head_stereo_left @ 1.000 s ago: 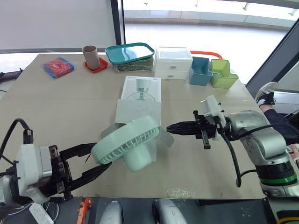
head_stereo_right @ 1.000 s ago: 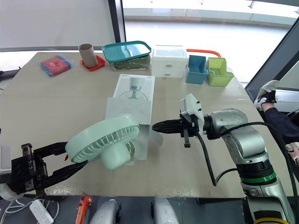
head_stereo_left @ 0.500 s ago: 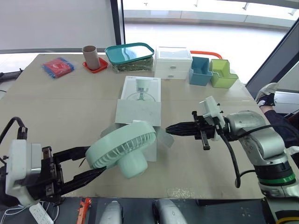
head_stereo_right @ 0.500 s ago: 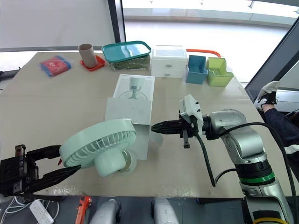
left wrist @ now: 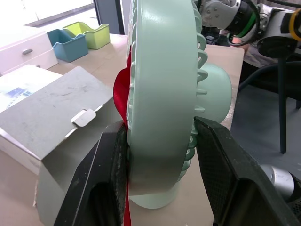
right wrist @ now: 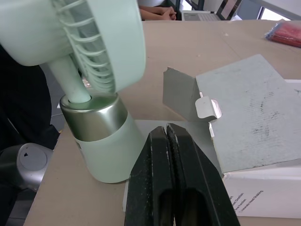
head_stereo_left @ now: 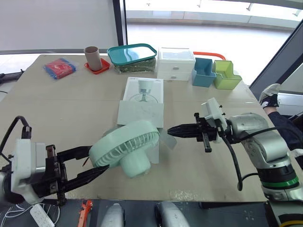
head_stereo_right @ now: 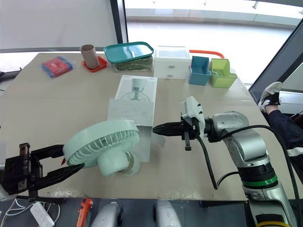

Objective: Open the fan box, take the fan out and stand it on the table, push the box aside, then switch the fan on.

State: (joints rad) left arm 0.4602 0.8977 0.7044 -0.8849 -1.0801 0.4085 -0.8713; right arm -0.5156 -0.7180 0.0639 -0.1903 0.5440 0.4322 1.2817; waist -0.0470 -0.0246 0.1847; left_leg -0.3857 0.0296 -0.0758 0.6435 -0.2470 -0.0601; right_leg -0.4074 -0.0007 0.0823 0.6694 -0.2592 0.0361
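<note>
The mint green fan (head_stereo_left: 124, 144) is out of its box, head tilted, its round base (head_stereo_left: 134, 165) low over the table just in front of the box's open end. My left gripper (head_stereo_left: 97, 161) is shut on the fan's head, one black finger (left wrist: 106, 188) on each face of the grille. The white fan box (head_stereo_left: 142, 101) lies flat mid-table, its grey flaps (right wrist: 244, 108) spread open toward the fan. My right gripper (head_stereo_left: 171, 131) is shut and holds nothing. It points at the box's side flap, right of the fan, and its fingertips (right wrist: 167, 136) hang just above that flap.
Along the far edge stand a red packet (head_stereo_left: 58, 67), a cardboard tube (head_stereo_left: 91, 56) on a red coaster, a teal-lidded container (head_stereo_left: 132, 56), a white drawer unit (head_stereo_left: 175, 63), a blue bin (head_stereo_left: 203, 72) and a green bin (head_stereo_left: 225, 74). A person's shoe (head_stereo_left: 270, 93) shows at the right.
My left arm has drawn back a little, and the fan has shifted slightly left and nearer with it. The right gripper has stayed where it was.
</note>
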